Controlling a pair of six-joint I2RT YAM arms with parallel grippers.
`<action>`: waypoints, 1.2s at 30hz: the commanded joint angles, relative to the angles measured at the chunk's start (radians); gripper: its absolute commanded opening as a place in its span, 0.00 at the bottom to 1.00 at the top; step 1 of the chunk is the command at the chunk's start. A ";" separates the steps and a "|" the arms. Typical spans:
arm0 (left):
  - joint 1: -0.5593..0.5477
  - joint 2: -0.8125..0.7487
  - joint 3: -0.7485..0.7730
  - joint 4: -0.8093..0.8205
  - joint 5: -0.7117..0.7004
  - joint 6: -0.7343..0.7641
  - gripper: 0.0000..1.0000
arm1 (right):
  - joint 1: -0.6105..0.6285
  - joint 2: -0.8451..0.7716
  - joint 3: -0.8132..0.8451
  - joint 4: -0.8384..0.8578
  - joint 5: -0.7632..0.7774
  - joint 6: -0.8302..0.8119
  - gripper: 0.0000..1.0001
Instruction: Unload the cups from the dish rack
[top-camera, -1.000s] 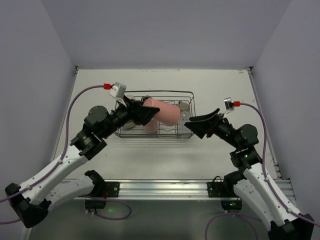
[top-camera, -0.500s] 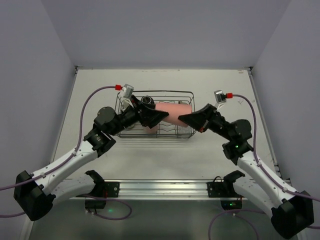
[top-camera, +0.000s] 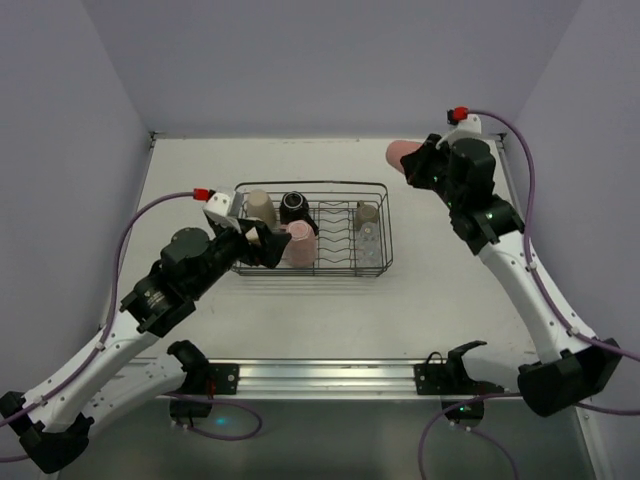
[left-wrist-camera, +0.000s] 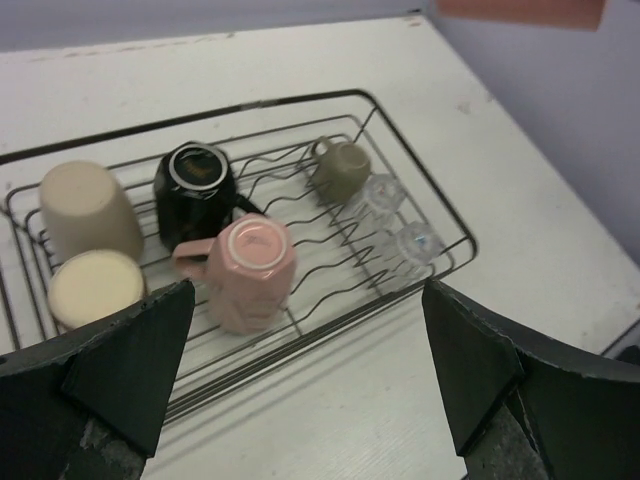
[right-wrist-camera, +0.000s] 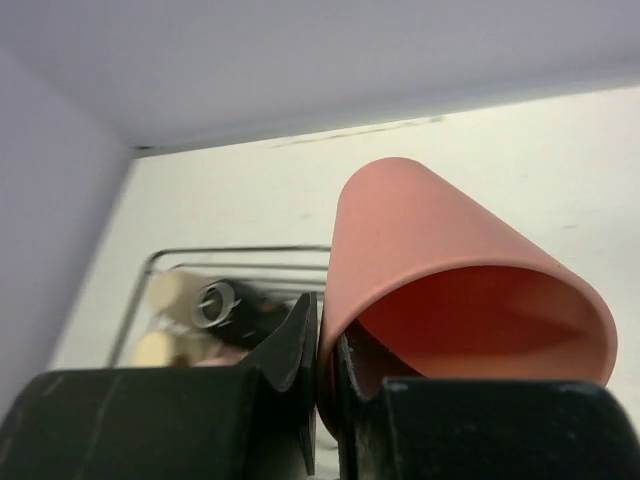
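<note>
A white table (top-camera: 450, 300) sits boxed in by pale lavender walls (top-camera: 320, 60). The dish rack (top-camera: 386, 228) stands mid-table, holding a tan cup (left-wrist-camera: 85, 208), black mug (left-wrist-camera: 195, 185), pale pink mug (left-wrist-camera: 255, 270) and grey-olive cup (left-wrist-camera: 340, 165). The left gripper (top-camera: 268, 245) hangs spread wide over the rack's near left. The right gripper (top-camera: 418, 165) pinches the rim of the coral-pink tumbler (top-camera: 400, 152), aloft near the far right corner.

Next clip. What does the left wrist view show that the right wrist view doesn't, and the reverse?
Only the left wrist view: the left gripper, open and empty, plus the grey-olive cup and two clear glasses in the dish rack.
Only the right wrist view: the right gripper shut on the wall of the coral tumbler, whose open inside faces the camera.
Both: the rack, the black mug, two pale cups, and the tumbler, which is only a sliver at the left wrist view's top edge.
</note>
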 joint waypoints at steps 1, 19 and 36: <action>-0.001 -0.003 -0.036 -0.201 -0.153 0.122 1.00 | -0.065 0.168 0.174 -0.369 0.239 -0.226 0.00; 0.001 0.065 -0.067 -0.153 -0.052 0.139 1.00 | -0.210 0.879 0.654 -0.697 0.110 -0.388 0.10; -0.022 0.390 0.066 -0.041 -0.093 0.013 1.00 | -0.208 0.658 0.521 -0.546 0.078 -0.355 0.87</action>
